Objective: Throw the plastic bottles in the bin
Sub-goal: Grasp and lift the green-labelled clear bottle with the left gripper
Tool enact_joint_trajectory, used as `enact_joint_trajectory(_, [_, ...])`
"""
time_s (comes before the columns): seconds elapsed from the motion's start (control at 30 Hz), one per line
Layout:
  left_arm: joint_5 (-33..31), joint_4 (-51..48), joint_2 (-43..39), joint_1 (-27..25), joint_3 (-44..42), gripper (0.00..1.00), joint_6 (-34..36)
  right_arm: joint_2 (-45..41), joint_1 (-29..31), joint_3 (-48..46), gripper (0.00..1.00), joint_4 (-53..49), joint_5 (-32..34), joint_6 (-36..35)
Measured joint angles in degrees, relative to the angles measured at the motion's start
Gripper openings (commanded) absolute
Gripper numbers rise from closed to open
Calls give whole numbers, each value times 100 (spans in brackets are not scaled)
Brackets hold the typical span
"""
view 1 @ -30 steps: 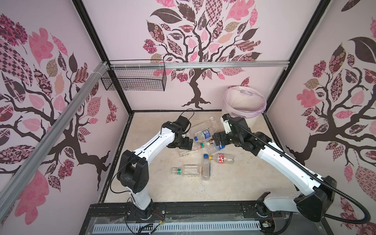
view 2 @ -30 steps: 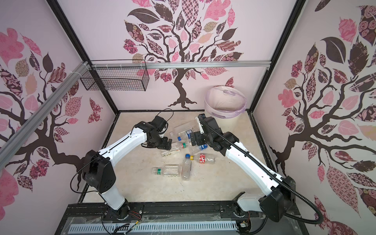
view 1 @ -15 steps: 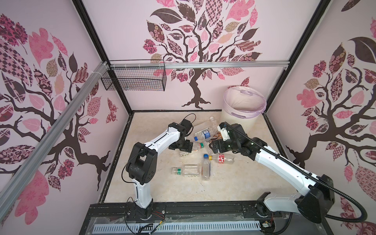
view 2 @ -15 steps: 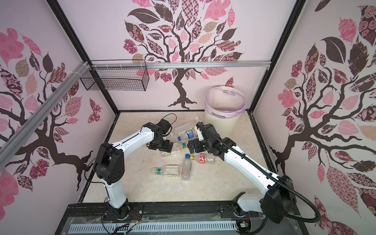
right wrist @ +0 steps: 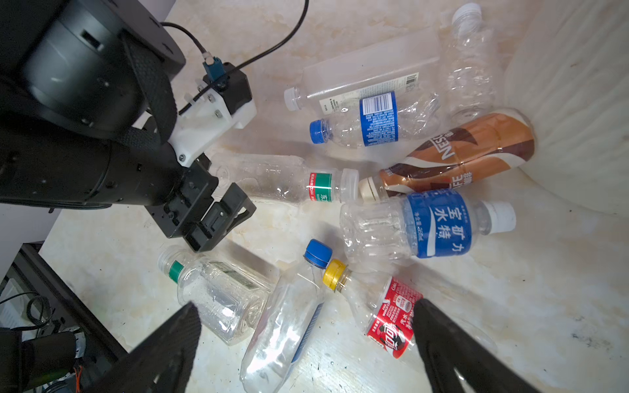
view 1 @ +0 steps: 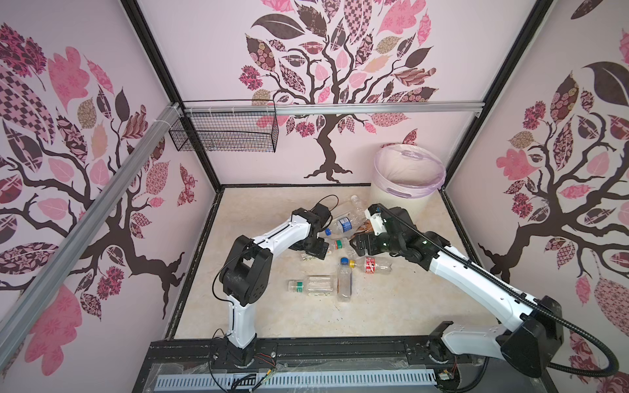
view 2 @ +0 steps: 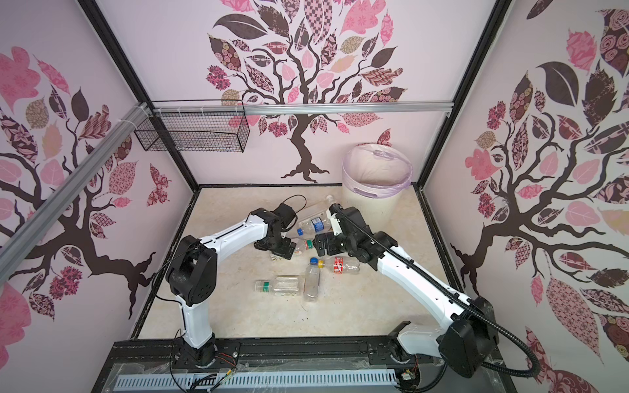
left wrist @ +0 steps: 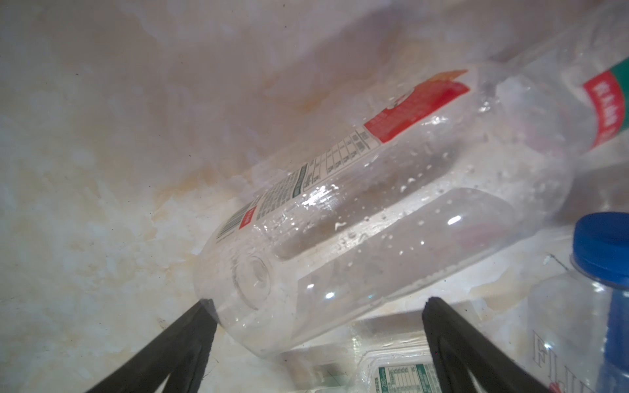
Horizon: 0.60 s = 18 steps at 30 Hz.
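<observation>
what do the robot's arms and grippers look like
The left arm and right arm have white links with black joints. The left gripper and right gripper are black, with tapering black fingers. A ribbed black hose follows the right arm; a thin black cable loops at the left wrist.

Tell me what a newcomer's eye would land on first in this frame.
A scatter of plastic bottles lies mid-floor, and the brown-labelled bottle stands out among the clear ones. The left hand and right hand both hang open over the pile. The lilac-lined bin stands in the far right corner, below bold pink tree decals on the walls.
</observation>
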Motion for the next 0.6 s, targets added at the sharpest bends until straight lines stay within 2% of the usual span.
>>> enact_joint_trajectory(0.3, [-531, -197, -20, -116, 330, 98, 94, -13, 0, 0, 100, 26, 13, 0])
enact_joint_trajectory(0.6, [-608, -46, -70, -155, 398, 98, 407, -247, 0, -11, 100, 90, 50, 17])
